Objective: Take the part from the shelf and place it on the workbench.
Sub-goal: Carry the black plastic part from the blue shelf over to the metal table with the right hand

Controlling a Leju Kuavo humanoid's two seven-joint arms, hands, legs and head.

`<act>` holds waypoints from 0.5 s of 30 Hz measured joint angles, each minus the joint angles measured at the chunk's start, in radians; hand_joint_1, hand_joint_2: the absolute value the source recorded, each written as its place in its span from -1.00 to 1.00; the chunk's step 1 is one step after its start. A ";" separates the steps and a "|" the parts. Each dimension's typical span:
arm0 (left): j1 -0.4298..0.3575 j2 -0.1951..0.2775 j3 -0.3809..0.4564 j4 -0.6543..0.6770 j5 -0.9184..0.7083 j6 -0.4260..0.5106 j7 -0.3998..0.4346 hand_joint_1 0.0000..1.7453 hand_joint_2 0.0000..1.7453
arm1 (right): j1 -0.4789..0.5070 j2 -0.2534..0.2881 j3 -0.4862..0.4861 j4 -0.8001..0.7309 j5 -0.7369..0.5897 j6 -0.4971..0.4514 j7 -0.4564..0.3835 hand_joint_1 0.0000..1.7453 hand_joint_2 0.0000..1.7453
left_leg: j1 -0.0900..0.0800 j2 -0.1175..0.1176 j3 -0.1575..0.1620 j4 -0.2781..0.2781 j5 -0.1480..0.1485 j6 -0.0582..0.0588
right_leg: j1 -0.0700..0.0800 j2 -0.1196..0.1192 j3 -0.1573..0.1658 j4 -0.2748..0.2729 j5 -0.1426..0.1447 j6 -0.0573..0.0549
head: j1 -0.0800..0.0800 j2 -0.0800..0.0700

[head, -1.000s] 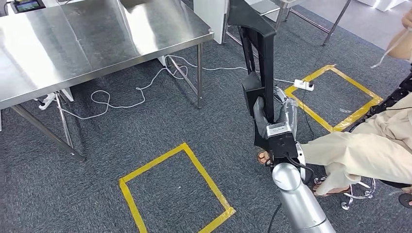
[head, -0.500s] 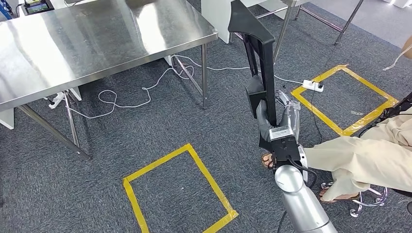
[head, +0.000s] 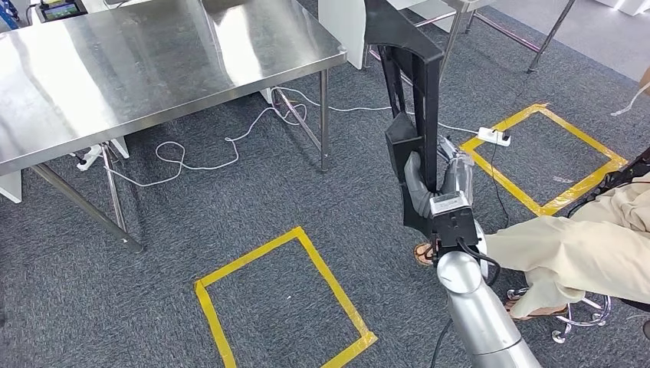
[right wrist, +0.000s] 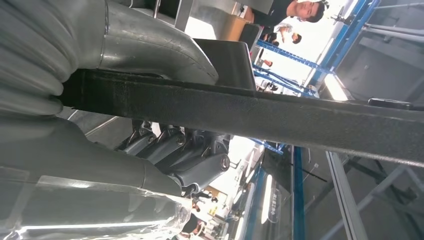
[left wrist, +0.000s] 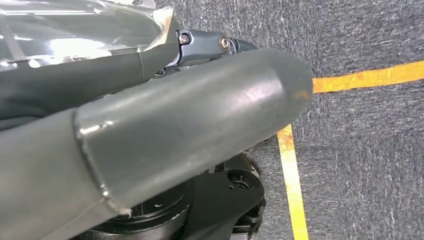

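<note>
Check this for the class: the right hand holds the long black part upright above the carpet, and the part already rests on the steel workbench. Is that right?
Not quite. The head view shows the right hand gripping the long black part upright above the carpet, but the part does not rest on the steel workbench; it is held in the air to the right of it, apart from the tabletop.

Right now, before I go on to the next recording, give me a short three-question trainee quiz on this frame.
1. True or false: the black part already lies on the steel workbench.
2. Which hand grips the part: A) left B) right?
3. Fill in: the squares on the carpet are marked with ____ tape.

Key: 1 false, it is held upright above the carpet, off the workbench's near corner. 2 B, the right hand. 3 yellow.
</note>
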 joint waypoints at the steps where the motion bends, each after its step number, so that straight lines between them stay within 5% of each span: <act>1: 0.000 0.000 0.001 0.000 0.000 0.000 -0.002 -1.00 -1.00 | -0.002 -0.002 0.000 0.002 -0.004 0.003 -0.001 1.00 1.00 | -0.001 0.000 -0.001 0.001 -0.001 0.001 | -0.002 0.000 0.000 -0.001 0.000 0.000 | 0.000 0.000; 10: 0.001 -0.003 0.014 0.000 0.000 0.005 -0.014 -1.00 -1.00 | -0.017 -0.020 0.006 0.021 -0.023 0.008 -0.013 1.00 1.00 | -0.001 0.001 0.005 -0.005 0.002 0.026 | -0.005 0.000 -0.001 0.001 -0.003 0.009 | 0.001 0.000; 12: 0.001 -0.007 0.015 0.000 0.000 0.005 -0.014 -1.00 -1.00 | -0.020 -0.026 0.007 0.022 -0.023 0.008 -0.014 1.00 1.00 | 0.006 0.004 0.016 -0.021 0.010 0.035 | -0.001 -0.001 -0.034 0.068 -0.037 0.004 | 0.003 0.000; 15: 0.001 -0.010 0.015 0.000 0.000 0.005 -0.014 -1.00 -1.00 | -0.020 -0.034 0.009 0.027 -0.024 0.008 -0.014 1.00 1.00 | 0.006 0.004 0.017 -0.023 0.009 0.036 | -0.002 -0.001 -0.134 0.257 -0.104 -0.003 | 0.005 0.000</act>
